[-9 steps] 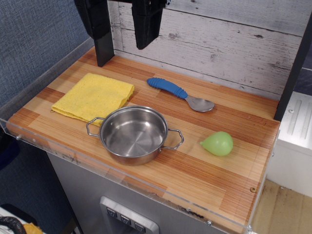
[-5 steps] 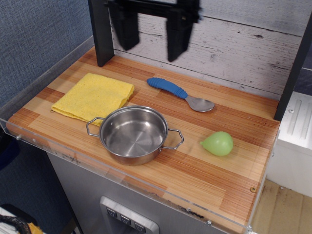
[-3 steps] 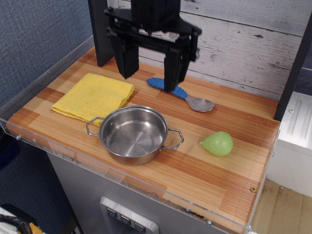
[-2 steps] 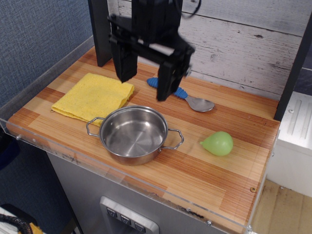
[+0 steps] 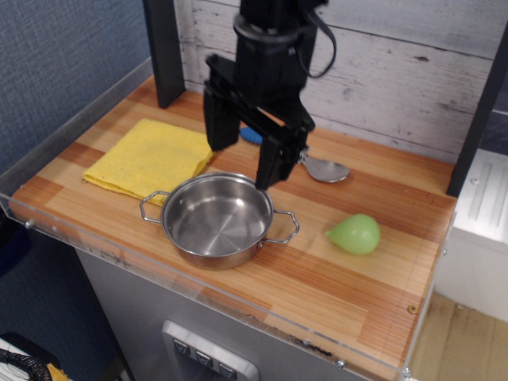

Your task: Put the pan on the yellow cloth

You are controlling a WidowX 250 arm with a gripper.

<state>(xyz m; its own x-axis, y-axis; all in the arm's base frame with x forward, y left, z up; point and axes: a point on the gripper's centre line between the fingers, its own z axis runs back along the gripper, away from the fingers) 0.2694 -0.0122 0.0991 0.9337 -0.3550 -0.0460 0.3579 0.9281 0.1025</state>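
The pan (image 5: 216, 221), a small shiny steel pot with two wire loop handles, sits near the front edge of the wooden counter. The yellow cloth (image 5: 151, 156) lies flat to its left and behind it, its corner close to the pan's rim. My black gripper (image 5: 244, 163) hangs open just above the pan's far rim, one finger (image 5: 218, 127) on the left and the other (image 5: 274, 163) on the right. It holds nothing.
A blue-handled metal spoon (image 5: 321, 168) lies behind the pan, partly hidden by the gripper. A green pear-like toy (image 5: 355, 233) sits to the right. A black post (image 5: 163, 48) stands at the back left. A clear acrylic lip (image 5: 95, 238) edges the counter.
The gripper has come down from the back wall and forward toward the pan, staying open. The pan, cloth, spoon and green toy have not moved.
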